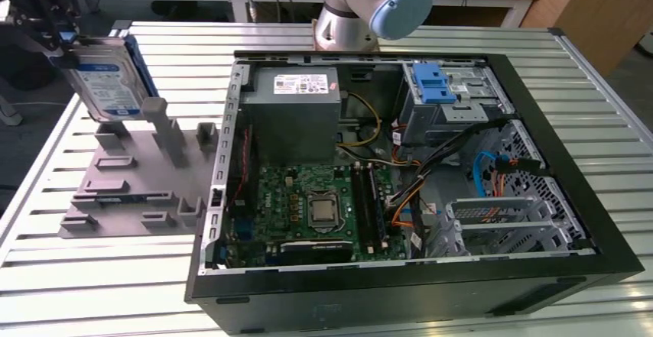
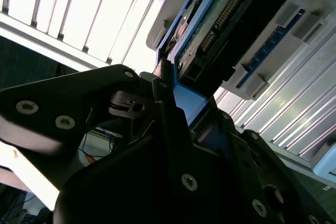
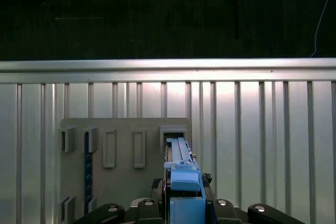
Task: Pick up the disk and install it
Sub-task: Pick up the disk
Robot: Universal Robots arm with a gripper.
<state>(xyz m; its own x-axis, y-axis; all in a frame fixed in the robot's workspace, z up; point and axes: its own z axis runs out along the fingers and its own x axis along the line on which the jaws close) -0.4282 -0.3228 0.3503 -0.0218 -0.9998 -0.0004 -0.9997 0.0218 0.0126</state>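
Over the grey slotted plastic holder plate (image 1: 133, 178), at the exterior view's left, hung the flat silver rectangular disk (image 1: 107, 77) w/ blue-and-white label and blue plastic carrier frame, upright, lower edge just above the plate's posts. Black gripper (image 1: 69, 46) was clenched on its top edge. Open black PC case (image 1: 408, 291) lay beside the plate on the ribbed aluminium table (image 1: 102, 291).
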